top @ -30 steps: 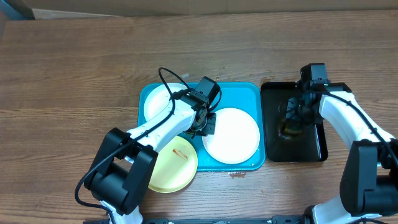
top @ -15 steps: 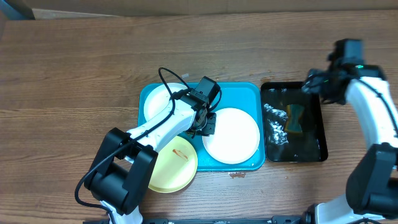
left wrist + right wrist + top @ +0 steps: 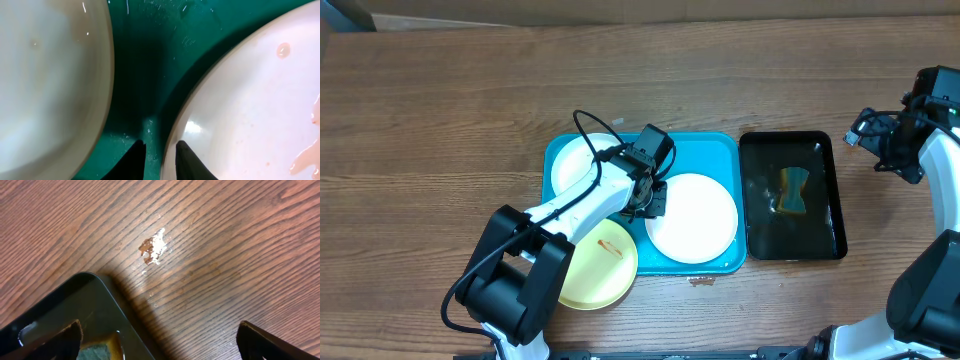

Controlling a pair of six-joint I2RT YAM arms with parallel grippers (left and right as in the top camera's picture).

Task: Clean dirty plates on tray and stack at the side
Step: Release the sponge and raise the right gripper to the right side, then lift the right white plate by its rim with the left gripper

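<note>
On the desk (image 3: 440, 120), your blue tray (image 3: 720, 148) sits in the middle. It holds a small white plate (image 3: 575, 160) in its upper left corner, as the overhead camera sees it, and a big white plate (image 3: 695, 222) that fills its right half. A yellow-green plate (image 3: 600, 272) overlaps the tray's lower left corner and lies partly on the desk, with a reddish streak (image 3: 610, 247) on it. Your left arm (image 3: 585, 200) reaches into the tray between the two white plates. In its wrist view the jaws stand a narrow gap apart with the big plate's rim in that gap. You cannot tell whether they pinch it. Pale pink smears (image 3: 282, 50) show on that plate. Just beside the blue tray on the right is a black tray (image 3: 760, 150) of water with a yellow-and-green sponge (image 3: 793, 190) lying in it. Your right arm (image 3: 940, 150) is off past the black tray's far right corner. Its jaws are spread wide over bare wood and hold nothing. A small brown stain (image 3: 152, 247) marks the desk near that corner.
</note>
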